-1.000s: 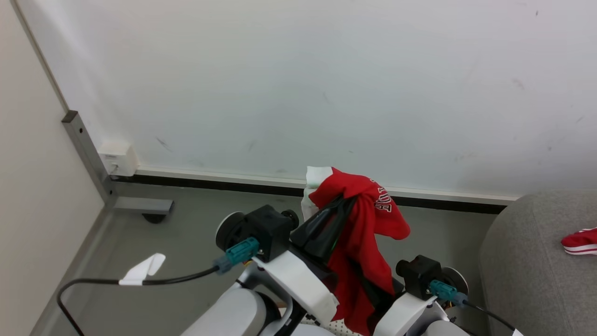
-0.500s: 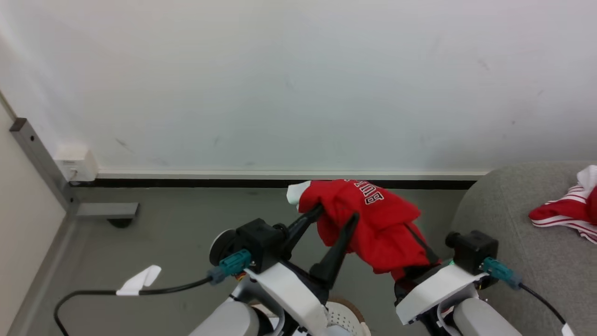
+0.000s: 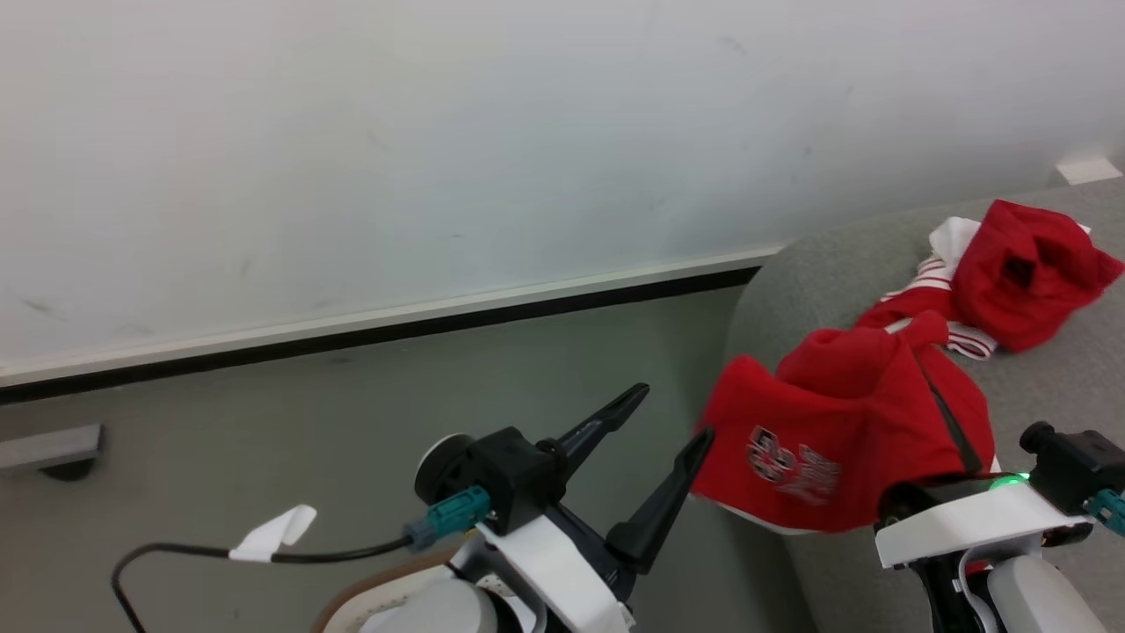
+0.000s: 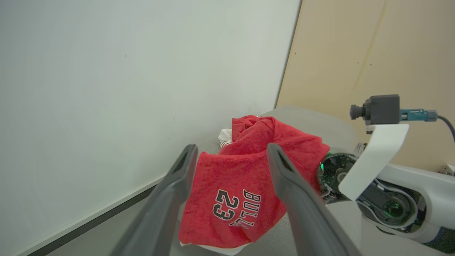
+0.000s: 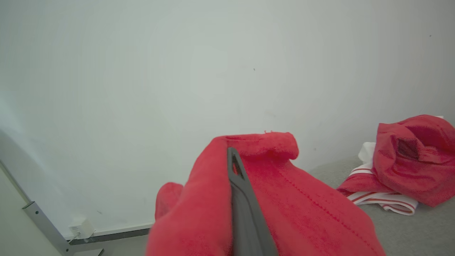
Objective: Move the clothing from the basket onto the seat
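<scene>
The large grey woven-fabric seat (image 3: 826,281) takes the right of the head view. A bright-red striped garment (image 3: 1011,272) with white trim lies crumpled on it. Nearer, a bright-red numbered garment (image 3: 835,440) hangs over the seat's edge, draped around the right end effector (image 5: 233,156), which is clenched on it. The left end effector (image 3: 677,411) stands released, fingers apart, just beside that cloth. The cream plastic basket's (image 3: 369,587) brown rim peeks beneath the left arm.

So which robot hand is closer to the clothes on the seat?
Right. The right gripper, holding a red shirt, is near that pile; the left gripper is open over the floor, farther off.
</scene>
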